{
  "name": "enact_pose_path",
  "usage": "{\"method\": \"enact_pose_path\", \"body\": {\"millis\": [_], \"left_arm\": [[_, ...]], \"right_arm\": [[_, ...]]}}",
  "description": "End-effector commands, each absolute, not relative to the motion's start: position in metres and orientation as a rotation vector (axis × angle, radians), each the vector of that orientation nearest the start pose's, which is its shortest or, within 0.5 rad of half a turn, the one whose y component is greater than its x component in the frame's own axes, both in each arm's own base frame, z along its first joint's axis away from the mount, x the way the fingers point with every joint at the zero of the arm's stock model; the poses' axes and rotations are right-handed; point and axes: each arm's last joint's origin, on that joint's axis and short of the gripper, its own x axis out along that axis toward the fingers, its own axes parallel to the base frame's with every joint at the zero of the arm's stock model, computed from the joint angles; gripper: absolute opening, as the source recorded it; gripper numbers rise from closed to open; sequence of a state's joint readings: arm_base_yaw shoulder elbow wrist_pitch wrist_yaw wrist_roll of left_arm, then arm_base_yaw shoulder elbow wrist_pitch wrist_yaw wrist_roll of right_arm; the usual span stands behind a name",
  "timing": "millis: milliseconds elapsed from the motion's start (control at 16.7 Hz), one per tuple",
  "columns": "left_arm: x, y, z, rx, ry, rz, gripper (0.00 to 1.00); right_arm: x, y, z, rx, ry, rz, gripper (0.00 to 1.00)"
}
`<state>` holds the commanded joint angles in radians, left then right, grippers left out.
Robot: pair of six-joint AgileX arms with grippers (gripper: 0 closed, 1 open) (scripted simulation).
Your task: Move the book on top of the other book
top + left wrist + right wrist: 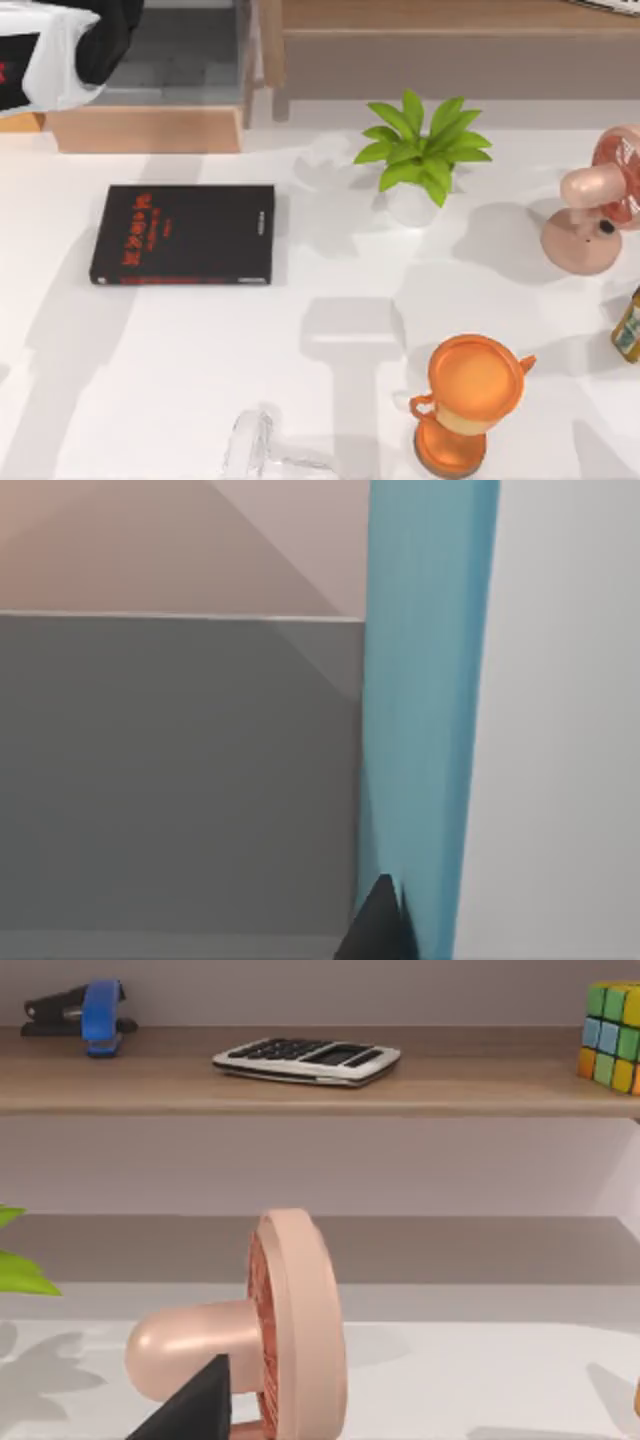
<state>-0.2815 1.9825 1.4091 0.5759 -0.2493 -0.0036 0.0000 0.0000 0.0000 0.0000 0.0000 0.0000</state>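
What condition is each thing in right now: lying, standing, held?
teal book: held by left gripper, seen edge-on.
black book: lying flat, closed, nothing on it.
fan: standing upright.
trophy cup: standing upright.
plant: upright in its pot.
right gripper: idle near the fan.

I am seeing the teal book (425,710) running off the left wrist view's edges, its outline incomplete. In the top view the bottle (628,325) and pink fan (600,205) are being cropped at the right, the glass (255,450) at the bottom, and the red lettering on the black book (183,235) is staying unreadable
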Motion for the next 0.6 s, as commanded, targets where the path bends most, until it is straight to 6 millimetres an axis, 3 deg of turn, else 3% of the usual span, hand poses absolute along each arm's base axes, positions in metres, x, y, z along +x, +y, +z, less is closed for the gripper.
{"method": "enact_pose_path", "body": {"millis": [300, 600], "left_arm": [[0.435, -0.115, 0.272, 0.067, -0.03, 0.008, 0.0], [0.381, -0.11, 0.292, 0.314, -0.074, 0.053, 0.0]], "right_arm": [[0.106, -0.001, 0.16, 0.0, 0.0, 0.0, 1.0], [0.106, -0.001, 0.16, 0.0, 0.0, 0.0, 1.0]]}}
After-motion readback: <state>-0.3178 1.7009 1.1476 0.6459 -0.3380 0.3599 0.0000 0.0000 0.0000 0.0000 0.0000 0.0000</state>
